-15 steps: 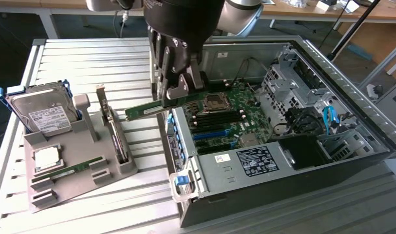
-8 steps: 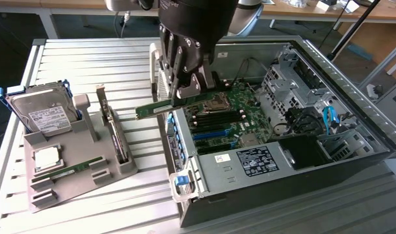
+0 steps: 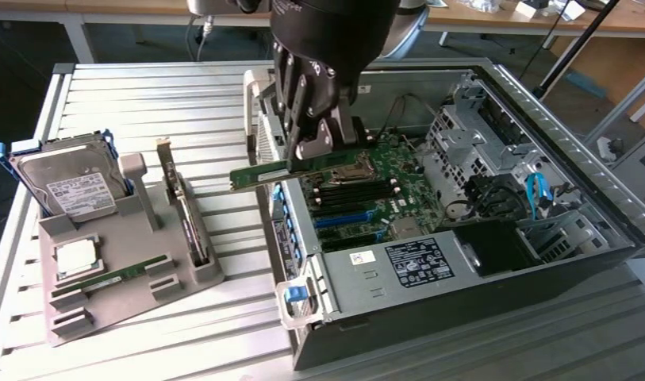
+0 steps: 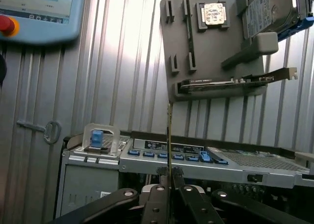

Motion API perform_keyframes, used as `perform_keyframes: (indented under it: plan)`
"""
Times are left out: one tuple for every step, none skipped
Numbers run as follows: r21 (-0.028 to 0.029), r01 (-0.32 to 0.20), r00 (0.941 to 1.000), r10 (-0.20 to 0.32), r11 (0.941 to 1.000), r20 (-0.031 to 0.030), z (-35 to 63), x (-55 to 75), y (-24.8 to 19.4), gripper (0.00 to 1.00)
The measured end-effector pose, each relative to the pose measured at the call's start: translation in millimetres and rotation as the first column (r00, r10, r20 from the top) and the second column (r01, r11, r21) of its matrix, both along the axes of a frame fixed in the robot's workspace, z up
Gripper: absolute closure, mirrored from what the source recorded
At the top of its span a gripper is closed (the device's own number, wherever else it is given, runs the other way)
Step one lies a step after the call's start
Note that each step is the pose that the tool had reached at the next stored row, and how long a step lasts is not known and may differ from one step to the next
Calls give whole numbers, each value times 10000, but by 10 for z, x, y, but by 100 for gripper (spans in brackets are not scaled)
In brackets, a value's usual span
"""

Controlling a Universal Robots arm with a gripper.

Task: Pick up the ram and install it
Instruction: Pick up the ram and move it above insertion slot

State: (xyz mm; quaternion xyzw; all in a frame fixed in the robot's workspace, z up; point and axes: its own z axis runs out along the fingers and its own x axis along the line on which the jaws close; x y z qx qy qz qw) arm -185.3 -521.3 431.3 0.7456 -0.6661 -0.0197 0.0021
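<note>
On the slatted metal desk (image 3: 142,87) lies an open computer case (image 3: 460,325), its motherboard (image 3: 375,190) laid bare in the exterior view. Toward that view's left sits a grey holder (image 3: 142,298) with a hard drive (image 3: 74,186) and a processor (image 3: 77,255). Above the case's wall nearest the holder, the hand (image 3: 328,151) is pinched nearly shut on the ram (image 3: 264,175), which hangs level in the air. The wrist view gives the ram edge-on between the fingers (image 4: 156,204), and a pendant (image 4: 39,18) with a red button.
</note>
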Motion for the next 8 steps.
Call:
perform_keyframes:
  plan:
    - [-3,62,10000,-62,10000,0,-2,33,4,87]
    - [-6,128,9999,-128,9999,0,-4,71,9,87]
    - [-7,157,9999,-157,9999,1,-6,88,11,87]
    - [-9,192,9998,-192,9998,0,-7,108,14,87]
    - [-10,224,9997,-224,9997,0,-8,127,16,87]
    - [-12,256,9997,-256,9997,0,-9,147,18,87]
    - [-13,291,9996,-291,9996,0,-11,166,21,87]
    - [-14,324,9995,-324,9995,0,-12,185,23,87]
